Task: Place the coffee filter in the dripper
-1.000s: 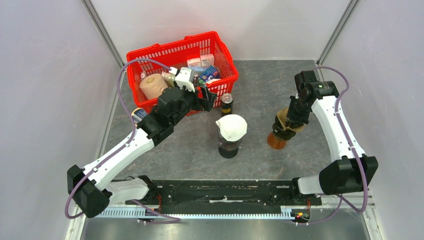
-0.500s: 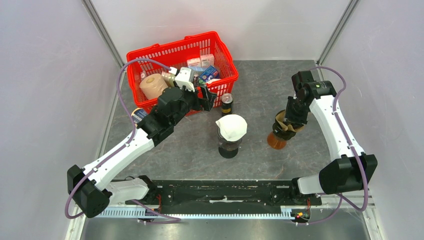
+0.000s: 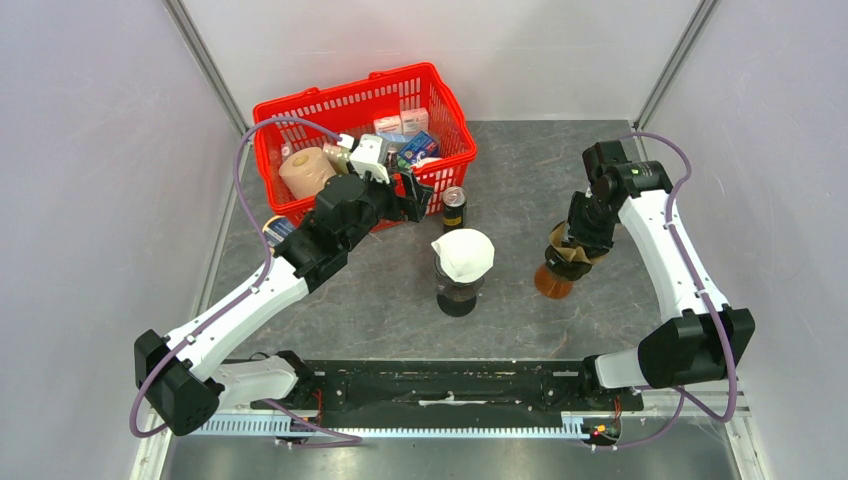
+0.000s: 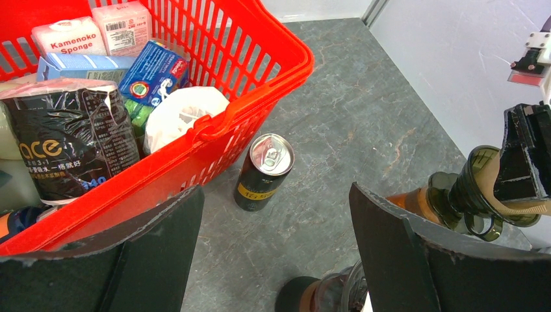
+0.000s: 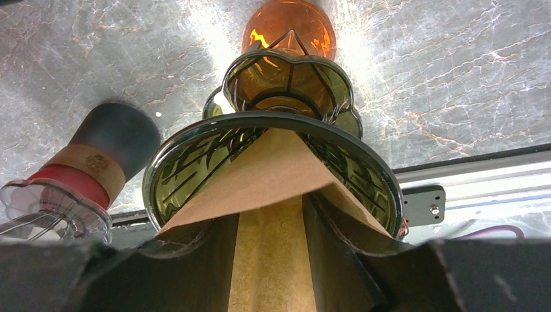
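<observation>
The table (image 3: 520, 160) was grey stone with pale lines, and plain pale walls stood around it. A red basket (image 3: 452, 115) sat at about 11 o'clock on the table. It was full of things: a tan roll (image 3: 305, 172), a black pack (image 4: 71, 143), a blue box (image 4: 153, 68) and a white sponge pack (image 4: 68, 36). A small black can (image 4: 265, 170) stood upright just beside the basket, at its 5 o'clock side.

In the middle of the table stood a dark jug (image 3: 458, 295) with a white paper cone (image 3: 462, 255) on top. The can was at 12 o'clock from it.

At 3 o'clock from that jug stood an orange glass jug (image 5: 289, 29). The green glass dripper (image 5: 188, 156) sat on top of it. The brown coffee filter (image 5: 273, 175) lay inside the dripper, with its point down in the cup and its top edge sticking up over the rim.

The right gripper (image 5: 271, 234) was right above the dripper. Its dark fingers (image 5: 162, 273) were down inside the filter's open top. The pictures did not show if they pressed the paper or not.

The left gripper (image 4: 274, 195) hung over the table near the can and the basket. Its fingers were wide apart and held nothing.
</observation>
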Controlling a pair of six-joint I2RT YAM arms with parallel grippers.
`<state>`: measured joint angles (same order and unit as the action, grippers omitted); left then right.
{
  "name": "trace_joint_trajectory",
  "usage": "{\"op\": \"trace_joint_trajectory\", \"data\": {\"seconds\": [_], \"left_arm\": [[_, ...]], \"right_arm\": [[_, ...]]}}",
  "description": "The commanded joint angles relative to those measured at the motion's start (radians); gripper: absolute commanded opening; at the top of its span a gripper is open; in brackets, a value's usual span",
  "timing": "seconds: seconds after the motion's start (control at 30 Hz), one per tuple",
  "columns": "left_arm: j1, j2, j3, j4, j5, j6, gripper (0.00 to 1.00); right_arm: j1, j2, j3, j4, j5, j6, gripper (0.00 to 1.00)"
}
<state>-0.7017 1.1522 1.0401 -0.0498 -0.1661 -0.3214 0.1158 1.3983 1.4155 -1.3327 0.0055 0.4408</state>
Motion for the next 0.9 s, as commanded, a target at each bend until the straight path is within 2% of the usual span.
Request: {"op": "trace_joint_trajectory", "data": {"seconds": [0.0, 0.23, 0.7, 0.87], "left_arm": [[0.007, 0.001, 0.015, 0.039, -0.018, -0.011, 0.89], [0.007, 0.001, 0.015, 0.039, -0.015, -0.011, 0.89], [0.007, 0.002, 0.015, 0.039, -0.015, -0.011, 0.89], [0.007, -0.002, 0.014, 0.038, -0.015, -0.01, 0.89]], "right_arm": [[0.004, -0.023, 0.046, -0.008, -0.036, -0.004, 0.48], [0.006, -0.046, 0.071, -0.008, -0.038, 0.002, 0.34], [0.007, -0.059, 0.055, 0.005, -0.069, 0.005, 0.21], [0.008, -0.037, 0.032, 0.011, -0.053, -0.002, 0.21]]}}
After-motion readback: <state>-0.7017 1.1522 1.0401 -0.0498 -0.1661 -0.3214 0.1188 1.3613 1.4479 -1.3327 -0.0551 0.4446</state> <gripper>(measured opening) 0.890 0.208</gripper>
